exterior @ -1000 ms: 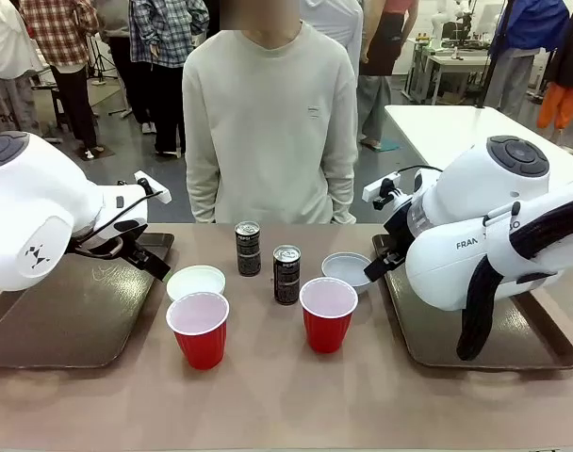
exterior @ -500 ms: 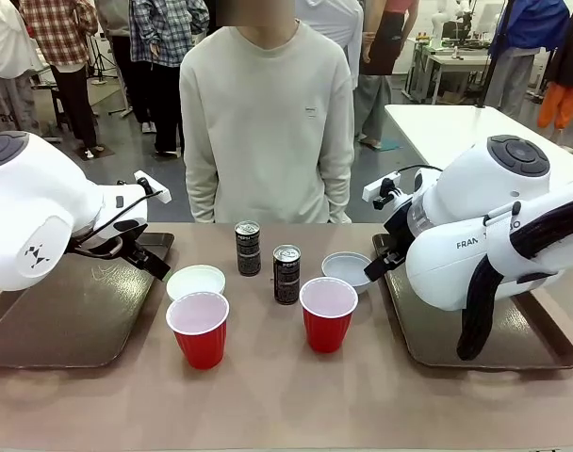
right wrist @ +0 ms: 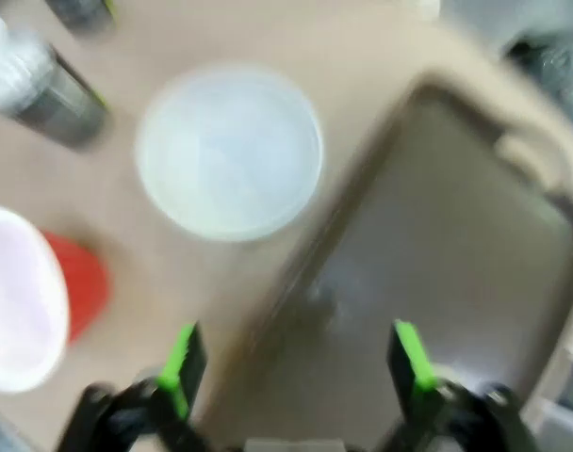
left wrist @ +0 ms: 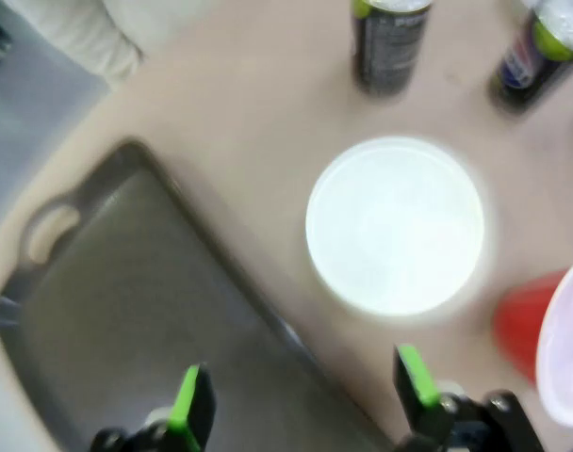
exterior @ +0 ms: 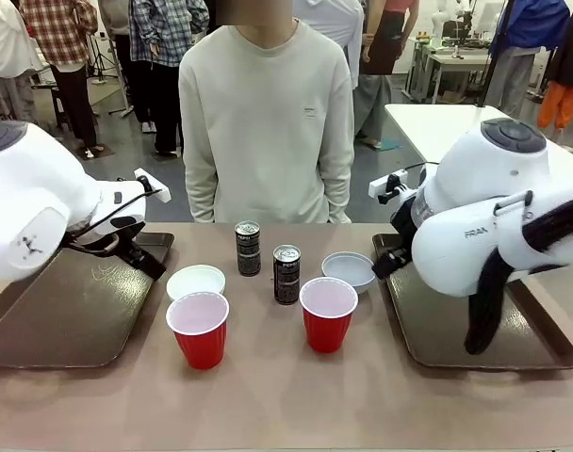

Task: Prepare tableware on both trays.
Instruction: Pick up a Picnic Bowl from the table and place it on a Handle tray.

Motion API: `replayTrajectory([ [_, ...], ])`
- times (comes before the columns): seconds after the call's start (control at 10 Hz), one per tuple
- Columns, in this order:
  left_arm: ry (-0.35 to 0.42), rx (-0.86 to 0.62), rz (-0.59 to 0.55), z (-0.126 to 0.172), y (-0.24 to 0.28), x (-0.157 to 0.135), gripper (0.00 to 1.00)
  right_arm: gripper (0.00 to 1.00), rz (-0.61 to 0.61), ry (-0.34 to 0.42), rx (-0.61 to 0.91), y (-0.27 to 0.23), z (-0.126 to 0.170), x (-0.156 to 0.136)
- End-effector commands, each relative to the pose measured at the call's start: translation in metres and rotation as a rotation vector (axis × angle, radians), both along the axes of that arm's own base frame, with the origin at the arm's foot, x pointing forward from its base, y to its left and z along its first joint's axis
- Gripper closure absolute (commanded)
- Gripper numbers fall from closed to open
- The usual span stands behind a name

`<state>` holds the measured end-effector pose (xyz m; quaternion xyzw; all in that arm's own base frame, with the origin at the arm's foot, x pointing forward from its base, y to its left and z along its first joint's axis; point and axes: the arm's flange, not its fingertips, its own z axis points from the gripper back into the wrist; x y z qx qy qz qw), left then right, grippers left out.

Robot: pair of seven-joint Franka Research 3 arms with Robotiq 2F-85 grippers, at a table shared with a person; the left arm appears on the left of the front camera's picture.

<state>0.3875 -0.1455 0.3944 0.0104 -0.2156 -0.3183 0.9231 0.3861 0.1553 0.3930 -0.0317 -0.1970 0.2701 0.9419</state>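
Observation:
Two red cups (exterior: 198,330) (exterior: 328,314), two black cans (exterior: 248,248) (exterior: 286,273) and two white bowls (exterior: 195,282) (exterior: 349,270) stand on the table between two dark brown trays (exterior: 60,315) (exterior: 437,334). Both trays hold nothing. My left gripper (left wrist: 303,395) hovers open over the left tray's (left wrist: 126,311) inner rim, with the left bowl (left wrist: 395,226) just ahead of it. My right gripper (right wrist: 296,363) hangs open above the right tray's (right wrist: 437,282) inner edge, near the right bowl (right wrist: 230,151). Nothing sits between either pair of fingers.
A person in a pale sweatshirt (exterior: 268,113) stands at the far edge of the table, behind the cans. My bulky white arms (exterior: 32,212) (exterior: 494,235) overhang the outer parts of both trays. Bare tabletop (exterior: 286,405) lies in front of the cups.
Both arms have shifted slightly, the right one turning a little. The tableware has not moved, and both grippers stay open.

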Motion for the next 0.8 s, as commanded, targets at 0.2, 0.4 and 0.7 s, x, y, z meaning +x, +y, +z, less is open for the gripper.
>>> replayTrajectory([
  [0.2,0.321,0.248,-0.115,0.059,0.076,-0.099,0.0,0.0,-0.146,0.354,-0.188,-0.023,0.014,-0.105],
  [0.4,0.359,0.204,-0.05,0.059,0.085,-0.11,0.0,0.0,-0.223,0.491,-0.206,-0.024,-0.009,-0.124],
  [0.7,0.374,0.218,-0.081,0.069,0.079,-0.097,0.0,0.0,-0.17,0.451,-0.246,-0.014,0.018,-0.095],
])
